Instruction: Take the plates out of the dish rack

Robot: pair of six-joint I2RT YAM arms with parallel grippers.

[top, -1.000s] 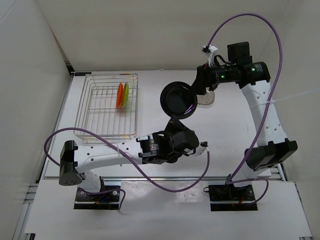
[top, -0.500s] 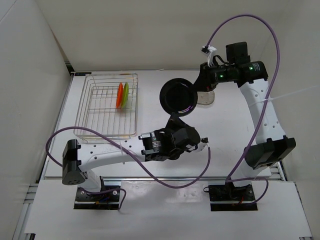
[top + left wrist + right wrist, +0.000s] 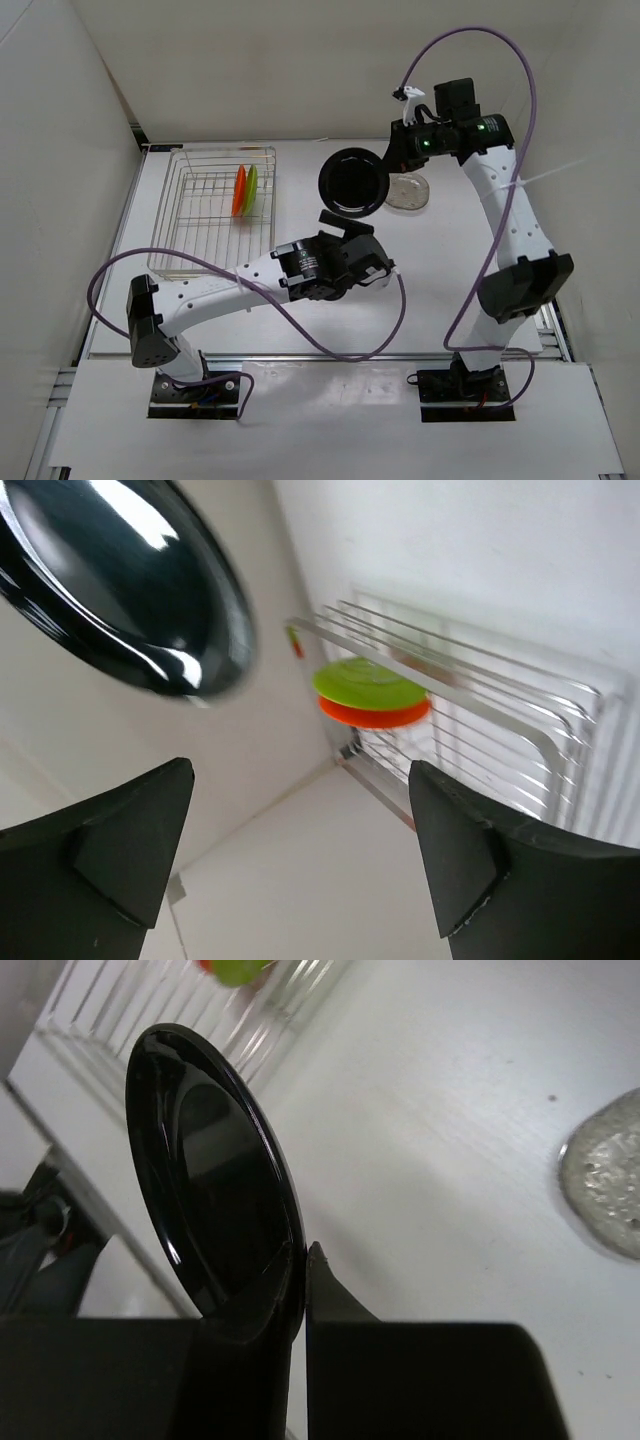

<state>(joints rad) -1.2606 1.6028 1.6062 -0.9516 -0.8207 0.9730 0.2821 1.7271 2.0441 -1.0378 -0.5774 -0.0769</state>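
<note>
Jaws: right gripper clamped on the black plate's rim; left gripper spread wide, empty.
Black plate: up in the air, tilted, right of the dish rack, clear of the left fingers.
Rack: orange plate and green plate on edge inside.
Clear plate: flat on the table, farther right of the rack.

The white desk is a flat, plain surface, and a silver wire dish rack stands directly on it toward its far left corner, with its long sides running from the near side to the far side. To the right of the dish rack, well apart from it and about level with its far half, a clear plate lies flat on the desk, its glassy surface looking speckled in the right wrist view.
</note>
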